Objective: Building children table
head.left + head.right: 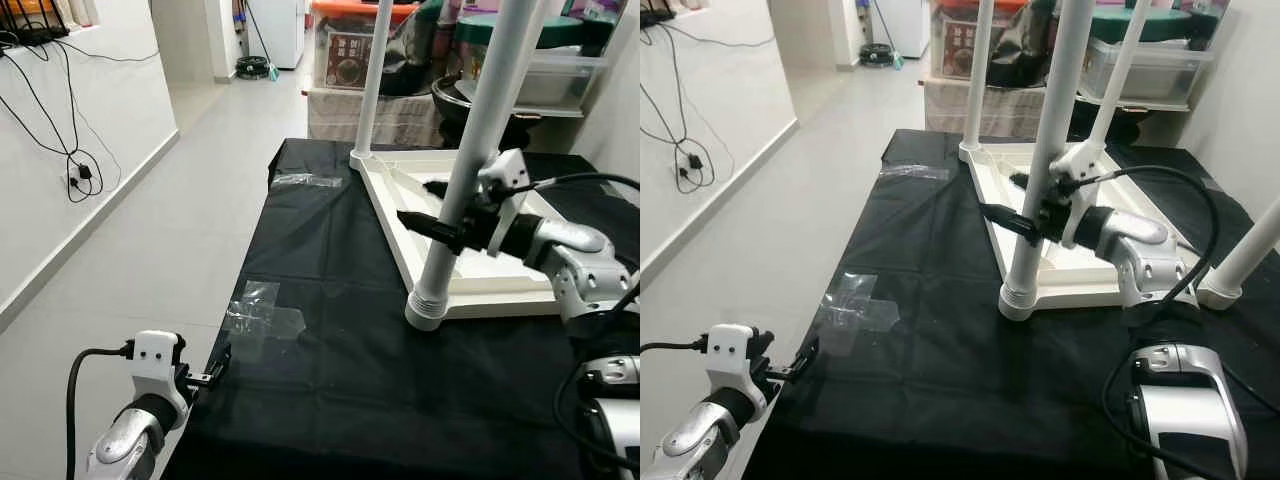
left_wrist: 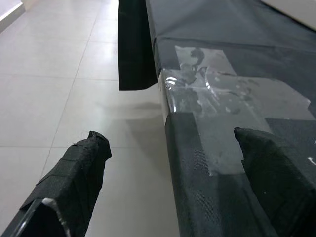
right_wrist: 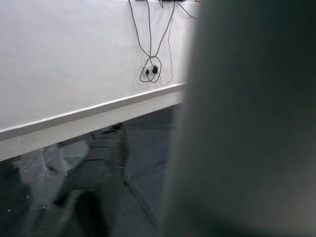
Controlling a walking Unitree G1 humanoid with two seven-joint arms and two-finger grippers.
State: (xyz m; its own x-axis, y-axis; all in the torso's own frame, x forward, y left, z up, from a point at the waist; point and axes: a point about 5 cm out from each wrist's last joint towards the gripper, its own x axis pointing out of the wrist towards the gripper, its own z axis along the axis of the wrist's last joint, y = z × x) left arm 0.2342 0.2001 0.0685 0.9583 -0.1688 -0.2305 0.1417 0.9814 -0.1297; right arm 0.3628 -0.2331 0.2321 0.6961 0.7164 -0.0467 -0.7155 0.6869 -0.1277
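On the upturned white tabletop [image 1: 500,285], your right gripper [image 1: 437,208] is open at the near table leg [image 1: 470,160]; twist unevenly and it cross-threads, while your left gripper [image 1: 207,376] idles open.

Children table upside down on the worktop

I see the white tabletop [image 1: 520,285] lying flat on the black worktop [image 1: 330,330], and its white round legs stand upright at the corners; the nearest leg [image 1: 470,160] has a ribbed base.
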